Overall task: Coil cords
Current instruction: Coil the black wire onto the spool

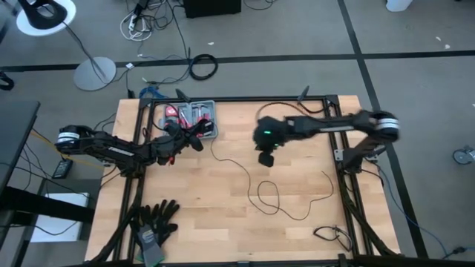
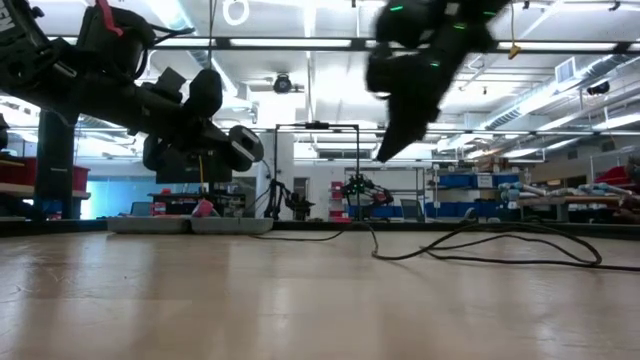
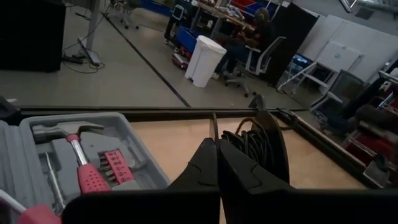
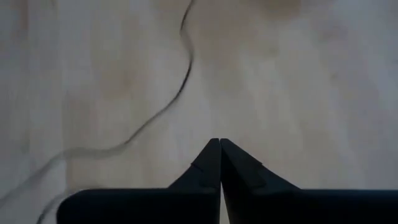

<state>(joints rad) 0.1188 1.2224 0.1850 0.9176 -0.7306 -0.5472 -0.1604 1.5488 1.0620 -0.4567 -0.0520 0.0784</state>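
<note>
The cord (image 1: pixel 256 189) is a thin black wire lying in loose bends and one loop on the wooden table. It runs from near my left gripper (image 1: pixel 199 132) toward the right side. My left gripper is shut, level, and raised by the grey tool case (image 1: pixel 194 119). A bundle of black cord loops (image 3: pixel 252 143) sits at its fingertips. My right gripper (image 1: pixel 266 158) hangs shut over the table's middle, slanting down and clear of the wood. In the right wrist view the cord (image 4: pixel 185 74) lies on the table beyond its fingertips (image 4: pixel 219 142), untouched. My left gripper pinches the thin rim of the cord's spool at its free fingertips; the rim sticks out past them. The bundle of loops rests against the outer side of one finger (image 3: pixel 239 165). The fingers point level, above the table; the rest of the cord trails onto the wood.
The open tool case (image 3: pixel 74 149) holds a hammer and pink-handled tools at the far left. Black gloves (image 1: pixel 156 219) lie at the near left corner. A second small tangle of wire (image 1: pixel 332 236) lies at the near right. A black frame rail (image 1: pixel 245 99) borders the table.
</note>
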